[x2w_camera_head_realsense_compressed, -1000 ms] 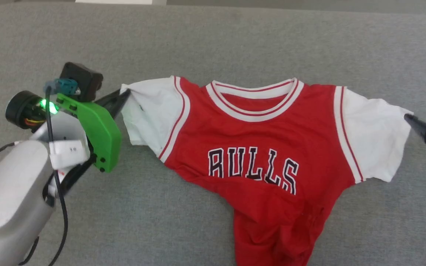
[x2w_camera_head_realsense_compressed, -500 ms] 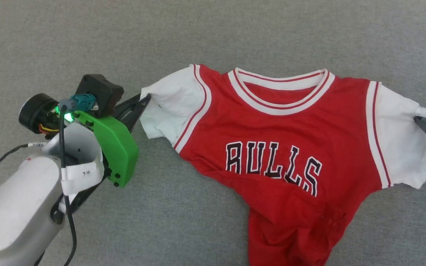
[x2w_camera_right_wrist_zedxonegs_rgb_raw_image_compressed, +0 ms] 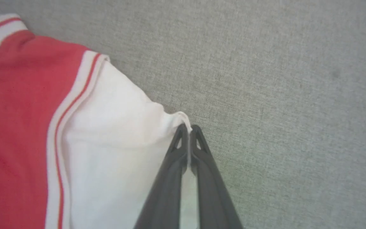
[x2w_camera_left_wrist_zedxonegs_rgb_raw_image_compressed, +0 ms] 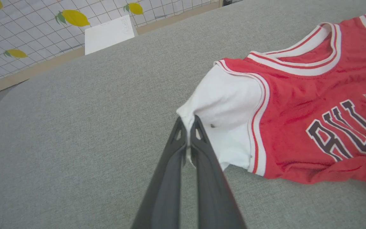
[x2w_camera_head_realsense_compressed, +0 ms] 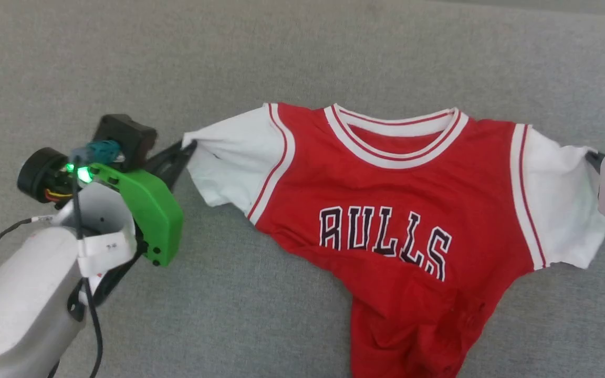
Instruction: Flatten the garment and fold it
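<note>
Head view has the shirt lying face up on a grey cushion, with the collar toward 12 o'clock and the bunched lower body running off at 6 o'clock. Black lettering crosses the chest, slanting down toward 4 o'clock.

At 9 o'clock the left gripper, beside a green bracket, has its jaws pinched together on the edge of the white sleeve on that side. The left wrist view shows a fold of white cloth caught between the fingertips.

At 3 o'clock the right gripper meets the other sleeve. The right wrist view shows its jaws closed on that sleeve's corner, with a bit of white cloth poking past the tips.

The shoulders span the stretch between the two grippers.

At 11 o'clock in the left wrist view, beyond the cushion, a white card sits by a gridded wall printed with lemons.
</note>
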You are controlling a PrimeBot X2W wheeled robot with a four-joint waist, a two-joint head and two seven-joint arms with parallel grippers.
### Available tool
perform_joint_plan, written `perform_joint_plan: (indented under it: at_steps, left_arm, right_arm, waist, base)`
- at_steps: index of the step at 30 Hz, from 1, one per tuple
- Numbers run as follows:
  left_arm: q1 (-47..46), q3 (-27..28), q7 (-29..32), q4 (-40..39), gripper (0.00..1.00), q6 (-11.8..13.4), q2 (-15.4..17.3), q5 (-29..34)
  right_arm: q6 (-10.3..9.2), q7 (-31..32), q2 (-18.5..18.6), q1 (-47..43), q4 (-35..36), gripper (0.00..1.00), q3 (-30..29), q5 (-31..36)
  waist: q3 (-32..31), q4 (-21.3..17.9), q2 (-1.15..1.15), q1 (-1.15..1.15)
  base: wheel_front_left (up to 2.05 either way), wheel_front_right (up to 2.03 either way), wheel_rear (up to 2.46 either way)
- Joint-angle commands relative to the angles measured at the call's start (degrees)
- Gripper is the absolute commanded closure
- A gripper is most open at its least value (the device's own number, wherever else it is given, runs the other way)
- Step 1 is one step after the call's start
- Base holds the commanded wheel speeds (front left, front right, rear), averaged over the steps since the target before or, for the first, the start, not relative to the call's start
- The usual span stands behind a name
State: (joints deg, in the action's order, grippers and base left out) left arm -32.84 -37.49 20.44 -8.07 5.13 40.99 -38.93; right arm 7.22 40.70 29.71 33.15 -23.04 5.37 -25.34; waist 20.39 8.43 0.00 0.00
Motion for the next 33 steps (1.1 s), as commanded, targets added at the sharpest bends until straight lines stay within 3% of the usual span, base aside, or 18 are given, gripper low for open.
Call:
perform_joint_plan:
  at_steps: [1, 10, 19, 25, 33]
  left_arm:
    - [0.82, 0.81, -1.02, 0.33, 1.0, 0.58, 0.05, -0.86]
    - [3.04, 6.05, -6.75, -0.5, 1.0, 4.81, 1.42, -1.43]
    - [5.23, 12.13, -10.92, -6.47, 1.0, 9.9, 4.63, -0.99]
    - [5.18, 17.19, -13.57, -11.44, 1.0, 12.67, 6.8, -0.86]
    - [1.16, 22.76, -16.55, -13.1, 1.0, 13.96, 7.93, -1.12]
  right_arm:
    - [0.26, -1.8, 0.05, 0.54, 0.63, 1.0, -0.04, -0.89]
    - [0.26, -7.74, 3.42, 0.58, 8.5, 1.0, 0.2, -3.87]
    - [0.26, -10.86, 5.42, -0.95, 19.26, 1.0, -3.51, -5.96]
    - [0.26, -10.58, 5.25, -0.21, 26.83, 1.0, -5.85, -7.32]
    - [0.26, -9.86, 5.69, 5.86, 31.24, 1.0, -5.37, -6.92]
  waist:
    - [-3.08, -1.13, 0.0, 0.0]
    - [-10.43, -3.4, 0.0, 0.0]
    - [-15.19, -4.63, 0.0, 0.0]
    - [-16.25, -5.18, 0.0, 0.0]
    - [-14.93, -6.02, 0.0, 0.0]
  base:
    - [0.0, 0.0, 0.0]
    - [0.0, 0.0, 0.0]
    - [0.0, 0.0, 0.0]
    - [0.0, 0.0, 0.0]
    - [0.0, 0.0, 0.0]
